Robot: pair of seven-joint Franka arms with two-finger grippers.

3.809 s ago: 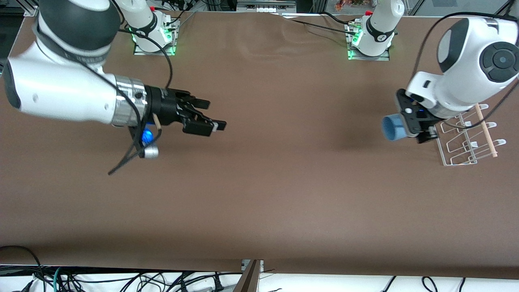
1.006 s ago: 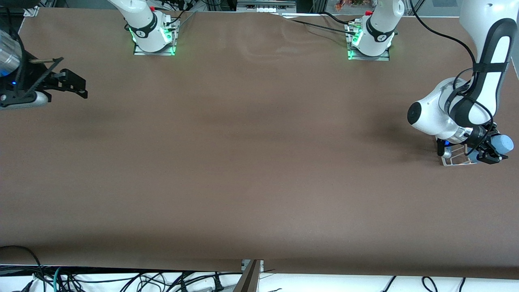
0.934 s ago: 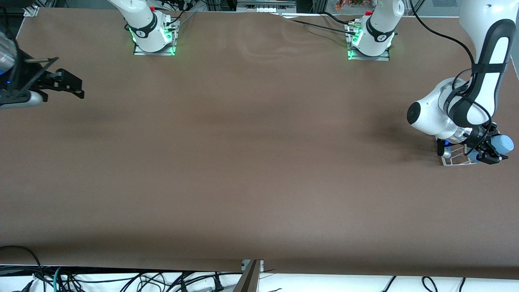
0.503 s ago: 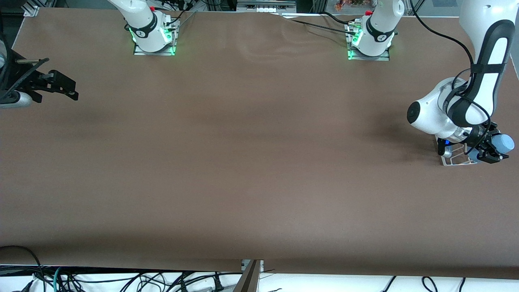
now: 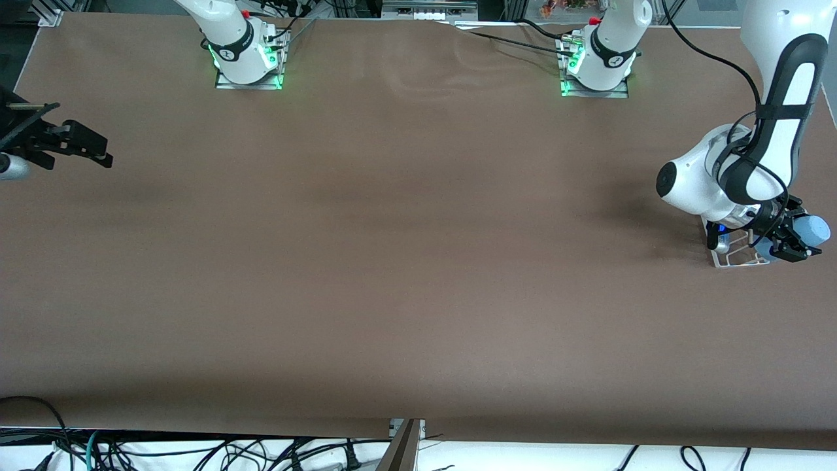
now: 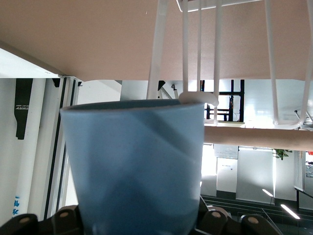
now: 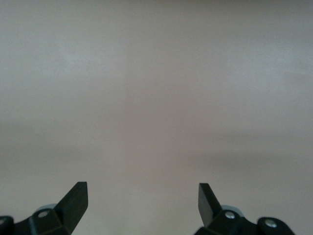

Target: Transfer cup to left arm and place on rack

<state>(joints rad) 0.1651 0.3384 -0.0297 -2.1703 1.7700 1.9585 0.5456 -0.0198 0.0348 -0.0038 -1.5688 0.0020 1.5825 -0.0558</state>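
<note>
My left gripper (image 5: 792,241) is clamped on the cup (image 5: 816,230), a smooth, slightly tapered light-blue plastic tumbler, turned upside down over the rack (image 5: 735,256) at the left arm's end of the brown matte surface (image 5: 405,261). In the left wrist view the cup (image 6: 134,166) fills the frame, its rim meeting the rack's thin white wire loops (image 6: 198,49), with a pale wooden dowel (image 6: 259,138) running just beside it. I cannot tell whether the cup is seated on a prong. My right gripper (image 5: 88,142) waits at the right arm's end, its flat black fingers (image 7: 73,200) spread wide over bare surface, holding nothing.
</note>
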